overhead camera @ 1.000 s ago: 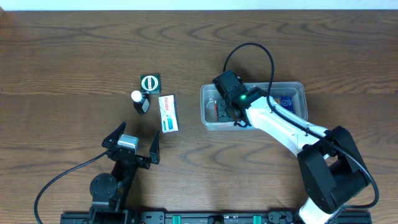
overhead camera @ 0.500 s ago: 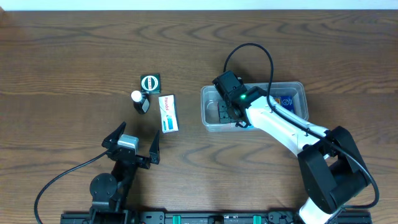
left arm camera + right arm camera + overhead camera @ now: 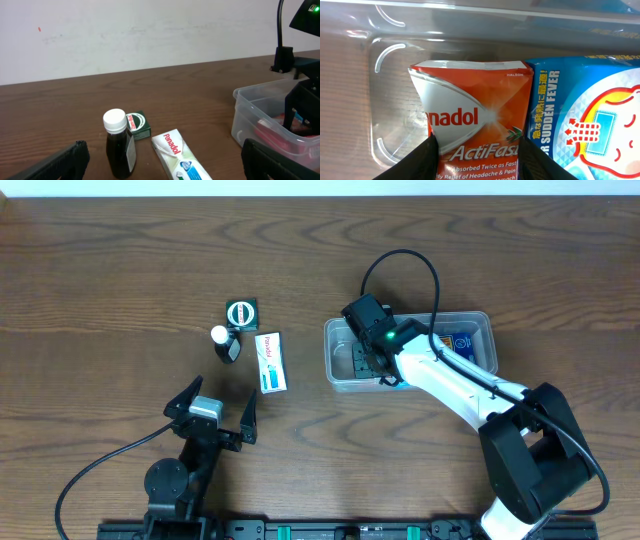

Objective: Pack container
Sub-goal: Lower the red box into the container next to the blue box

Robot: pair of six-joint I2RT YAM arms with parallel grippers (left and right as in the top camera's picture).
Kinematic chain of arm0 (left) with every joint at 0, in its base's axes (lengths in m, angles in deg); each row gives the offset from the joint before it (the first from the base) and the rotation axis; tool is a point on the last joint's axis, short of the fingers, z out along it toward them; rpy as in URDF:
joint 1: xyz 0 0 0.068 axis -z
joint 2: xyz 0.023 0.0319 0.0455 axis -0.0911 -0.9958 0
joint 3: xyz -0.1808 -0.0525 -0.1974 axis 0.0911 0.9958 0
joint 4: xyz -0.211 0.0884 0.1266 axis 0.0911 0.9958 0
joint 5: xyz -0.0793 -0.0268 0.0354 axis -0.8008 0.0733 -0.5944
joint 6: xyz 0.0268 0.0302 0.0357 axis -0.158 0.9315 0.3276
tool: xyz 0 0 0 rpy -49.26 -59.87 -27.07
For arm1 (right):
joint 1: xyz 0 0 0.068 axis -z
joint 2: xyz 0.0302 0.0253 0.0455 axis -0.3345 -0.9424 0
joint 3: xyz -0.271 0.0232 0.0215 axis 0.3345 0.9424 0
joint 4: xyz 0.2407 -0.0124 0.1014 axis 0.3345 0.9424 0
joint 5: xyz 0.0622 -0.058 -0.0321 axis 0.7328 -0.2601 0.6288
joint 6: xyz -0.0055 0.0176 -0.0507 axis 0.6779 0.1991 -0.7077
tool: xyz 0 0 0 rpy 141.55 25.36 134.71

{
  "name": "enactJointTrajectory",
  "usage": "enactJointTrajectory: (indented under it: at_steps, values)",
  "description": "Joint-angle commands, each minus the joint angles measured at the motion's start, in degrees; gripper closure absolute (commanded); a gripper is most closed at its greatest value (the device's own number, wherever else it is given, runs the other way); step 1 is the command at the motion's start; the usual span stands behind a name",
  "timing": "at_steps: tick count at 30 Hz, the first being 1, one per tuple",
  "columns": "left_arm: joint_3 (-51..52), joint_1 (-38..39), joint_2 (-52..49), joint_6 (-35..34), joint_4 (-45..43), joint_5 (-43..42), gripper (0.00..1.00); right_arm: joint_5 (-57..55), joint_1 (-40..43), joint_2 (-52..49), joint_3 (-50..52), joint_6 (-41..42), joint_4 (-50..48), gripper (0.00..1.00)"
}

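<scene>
One red box [image 3: 476,131] in container [image 3: 390,100]; label readable right-wrist only.

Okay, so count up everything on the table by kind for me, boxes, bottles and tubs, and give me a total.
Boxes: 4 (green box, white Panadol box, red Panadol ActiFast box, blue fever box)
Bottles: 1 (dark bottle with a white cap)
Tubs: 1 (clear container)
Total: 6

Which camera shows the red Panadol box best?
Right wrist: the red Panadol box sits mid-frame, label readable. Left wrist shows only a red sliver through the container wall; overhead, the right arm hides it.
</scene>
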Motion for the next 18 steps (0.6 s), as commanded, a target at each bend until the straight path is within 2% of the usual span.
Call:
enactJointTrajectory:
  at_steps: [1,18]
  values:
    - [0.9,-0.4,0.4,0.4,2.1,-1.0,0.02,-2.8,-0.3,-0.1,-0.8,1.1,0.4,0.52]
    - [0.9,-0.4,0.4,0.4,2.1,-1.0,0.02,-2.9,0.5,-0.1,-3.5,1.0,1.7,0.41]
